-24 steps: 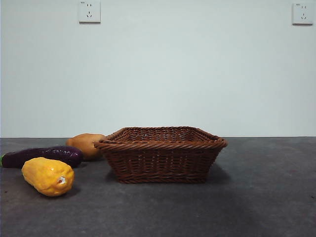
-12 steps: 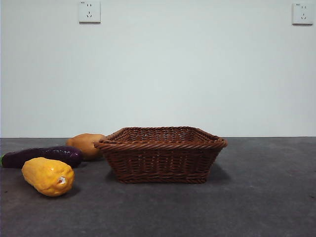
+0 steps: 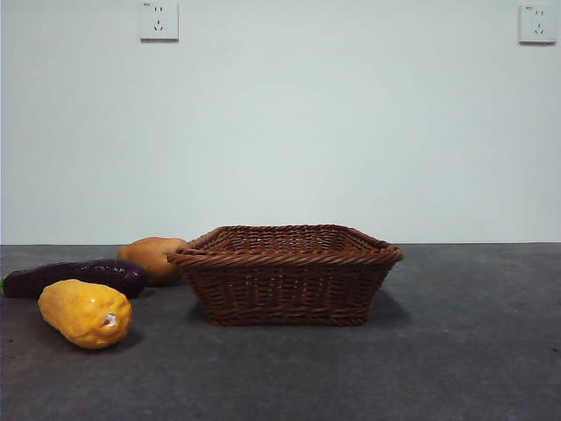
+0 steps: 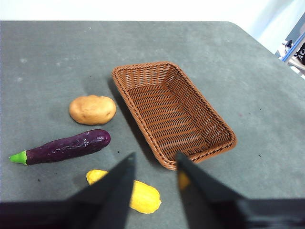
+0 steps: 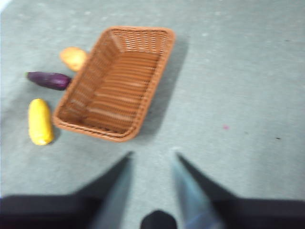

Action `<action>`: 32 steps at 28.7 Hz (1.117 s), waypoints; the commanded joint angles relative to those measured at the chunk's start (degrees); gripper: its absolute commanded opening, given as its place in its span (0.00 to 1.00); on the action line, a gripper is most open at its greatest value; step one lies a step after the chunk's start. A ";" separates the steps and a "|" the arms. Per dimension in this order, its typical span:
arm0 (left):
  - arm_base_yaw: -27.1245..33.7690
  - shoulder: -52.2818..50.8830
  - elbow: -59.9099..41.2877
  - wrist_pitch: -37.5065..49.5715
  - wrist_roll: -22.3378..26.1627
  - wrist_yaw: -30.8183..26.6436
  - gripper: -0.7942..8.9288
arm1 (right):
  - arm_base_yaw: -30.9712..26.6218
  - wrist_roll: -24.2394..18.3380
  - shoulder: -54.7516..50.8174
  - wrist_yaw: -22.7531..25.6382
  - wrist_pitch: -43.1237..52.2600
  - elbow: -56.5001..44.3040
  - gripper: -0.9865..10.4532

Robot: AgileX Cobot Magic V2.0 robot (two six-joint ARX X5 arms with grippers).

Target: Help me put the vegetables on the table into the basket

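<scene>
Brown wicker basket (image 3: 285, 272) near the middle of the dark grey desk (image 3: 456, 351), open side up, nothing inside. All three vegetables out on the desk to one side of it, none in the basket. Potato (image 3: 153, 258) nearest the basket, just beside one long wall, partly hidden behind the rim in the front view. Eggplant (image 3: 79, 277) lying flat next to the potato, green stem end pointing away from the basket, a small gap between the two. Corn (image 3: 86, 312) closest to the front camera, on its side, apart from the eggplant and near the basket's corner. Same layout from the left wrist: basket (image 4: 174, 112), potato (image 4: 92, 109), eggplant (image 4: 64, 147), corn (image 4: 126, 193) partly covered by a jaw. Left end effector (image 4: 153, 160) raised above the desk, over the corn and the basket's near corner, jaws apart, holding nothing. Right end effector (image 5: 151, 155) high above bare desk on the basket's other side, jaws spread, empty, blurred. From there, basket (image 5: 116, 81), potato (image 5: 73, 57), eggplant (image 5: 48, 79) and corn (image 5: 40, 121) all well away. Neither arm visible in the front view. Two wall sockets (image 3: 159, 20) high on the white wall behind.
</scene>
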 commanded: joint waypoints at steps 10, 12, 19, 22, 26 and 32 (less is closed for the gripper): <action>-0.15 6.95 5.88 -0.24 0.07 0.22 0.73 | 0.04 0.07 3.50 -2.29 0.57 2.29 0.56; -0.15 8.31 6.01 -0.26 0.07 0.24 0.73 | 0.07 0.20 6.03 -2.32 1.33 3.82 0.56; -0.15 11.85 6.01 -0.26 0.07 0.24 0.73 | 3.30 4.90 24.61 -6.12 10.27 12.48 0.56; -0.15 12.35 6.01 0.44 0.04 0.24 0.73 | 6.51 6.08 35.54 -3.74 11.43 17.62 0.56; -0.15 12.61 6.01 0.46 0.04 0.22 0.73 | 10.75 6.60 49.35 -0.22 12.48 22.95 0.56; -0.15 13.14 6.01 0.39 0.04 0.20 0.73 | 15.04 7.67 64.83 4.20 16.04 26.23 0.55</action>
